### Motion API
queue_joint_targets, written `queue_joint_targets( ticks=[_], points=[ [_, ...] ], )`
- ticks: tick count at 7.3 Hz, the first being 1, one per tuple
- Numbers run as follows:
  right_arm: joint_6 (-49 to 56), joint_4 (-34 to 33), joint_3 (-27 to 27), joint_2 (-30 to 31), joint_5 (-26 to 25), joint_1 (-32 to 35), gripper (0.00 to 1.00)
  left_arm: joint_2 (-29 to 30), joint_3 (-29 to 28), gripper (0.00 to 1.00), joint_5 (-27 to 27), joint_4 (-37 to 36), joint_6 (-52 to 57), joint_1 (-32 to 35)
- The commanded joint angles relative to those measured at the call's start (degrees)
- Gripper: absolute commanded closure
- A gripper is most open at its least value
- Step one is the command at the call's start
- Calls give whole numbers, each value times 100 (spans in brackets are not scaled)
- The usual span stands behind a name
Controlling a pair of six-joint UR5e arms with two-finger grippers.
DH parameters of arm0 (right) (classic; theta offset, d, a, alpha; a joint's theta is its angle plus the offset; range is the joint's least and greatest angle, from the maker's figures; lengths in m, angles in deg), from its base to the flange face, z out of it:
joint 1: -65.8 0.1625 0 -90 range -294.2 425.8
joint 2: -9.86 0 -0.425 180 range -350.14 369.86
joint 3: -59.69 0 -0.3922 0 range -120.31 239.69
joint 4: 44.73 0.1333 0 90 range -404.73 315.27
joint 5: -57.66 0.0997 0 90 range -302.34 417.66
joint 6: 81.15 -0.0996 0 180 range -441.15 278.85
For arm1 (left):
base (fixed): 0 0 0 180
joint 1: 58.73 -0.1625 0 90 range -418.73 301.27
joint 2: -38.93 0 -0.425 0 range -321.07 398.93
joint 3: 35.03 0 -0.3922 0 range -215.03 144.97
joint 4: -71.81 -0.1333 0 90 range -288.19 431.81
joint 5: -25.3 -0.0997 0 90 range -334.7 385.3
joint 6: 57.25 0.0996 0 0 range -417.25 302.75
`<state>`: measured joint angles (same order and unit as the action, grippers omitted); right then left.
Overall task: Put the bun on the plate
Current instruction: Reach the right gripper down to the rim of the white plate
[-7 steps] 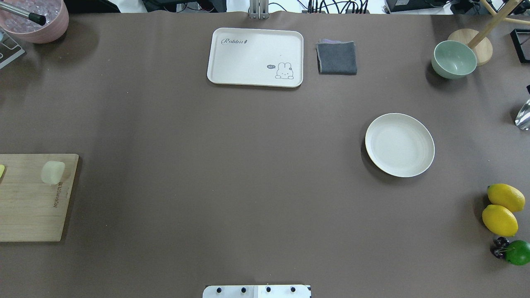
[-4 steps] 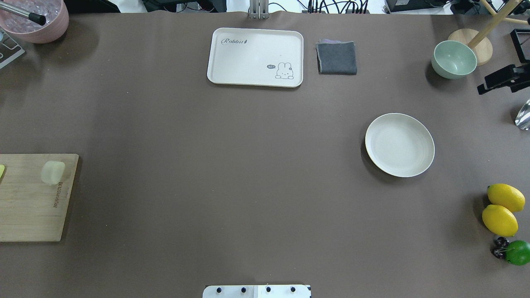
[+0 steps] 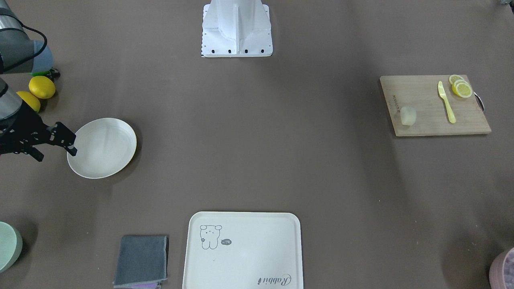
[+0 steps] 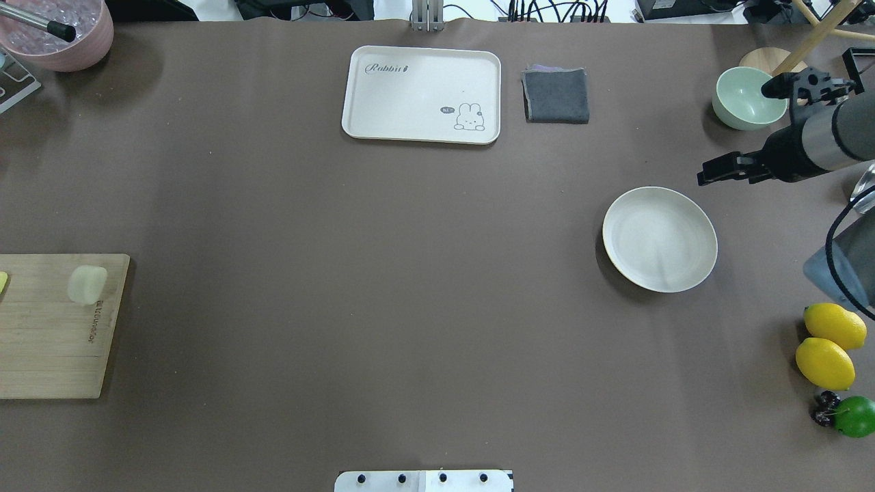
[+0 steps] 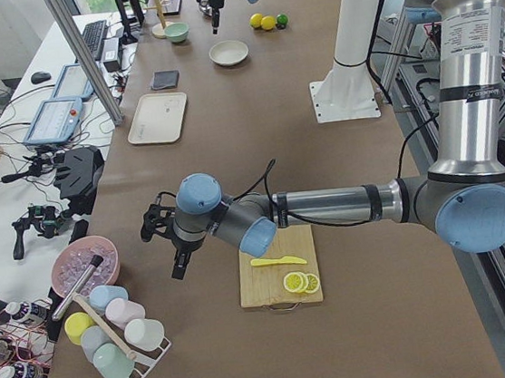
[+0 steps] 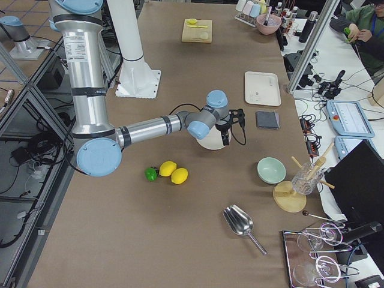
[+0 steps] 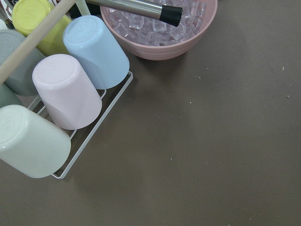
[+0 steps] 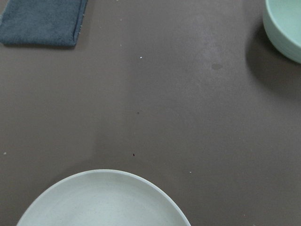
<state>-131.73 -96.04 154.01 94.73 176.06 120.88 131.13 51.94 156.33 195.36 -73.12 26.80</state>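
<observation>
- Right gripper point(image 3: 57, 155): jaws apart. It hangs tip-down over bare table just beside the plate, on the side toward the towel and green bowl. In the front view one fingertip overlaps the plate's rim.
- Left gripper point(image 5: 170, 253): shows only in a side view, with its jaws apart. It hangs tip-down over the table between the board and the pink bowl.
- Table point(image 4: 376, 273): brown cover.
- Tray point(image 4: 417, 89): cream, rectangular, with a small drawing in one corner. It lies at the far middle of the table.
- Board point(image 4: 55, 342): wood, at the robot's left edge. It carries the bun, knife and lemon slices.
- Plate point(image 4: 660, 239): round, cream-white, on the robot's right half.
- Pink bowl point(image 7: 160, 42): holds ice cubes, with a metal tool lying across them. It sits beside a wire rack of cups point(image 7: 66, 92).
- Towel point(image 4: 556, 96): grey, folded, just beside the tray.
- Green bowl point(image 4: 745, 102): pale, at the far right.
- Lemons point(image 4: 825, 363): two whole ones, touching, at the right edge, with a lime point(image 4: 856, 417) near them.
- Knife point(image 3: 445, 102): yellow, on the board between the bun and the slices.
- Bun point(image 4: 87, 284): a pale cream chunk on the board, near the edge facing the table's middle. It is well apart from the plate, across the table.
- Lemon slices point(image 3: 461, 87): stacked at a board corner.
</observation>
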Motion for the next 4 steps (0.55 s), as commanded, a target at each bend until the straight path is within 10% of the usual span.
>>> queue_joint_targets(
  ticks=[1, 4],
  points=[
    [-259, 980, -371, 378, -167, -200, 0, 0, -14, 2, -7, -6, -4, 8],
    [-381, 1193, -371, 530, -176, -462, 4, 44, -49, 2, -7, -6, -4, -1]
  ],
)
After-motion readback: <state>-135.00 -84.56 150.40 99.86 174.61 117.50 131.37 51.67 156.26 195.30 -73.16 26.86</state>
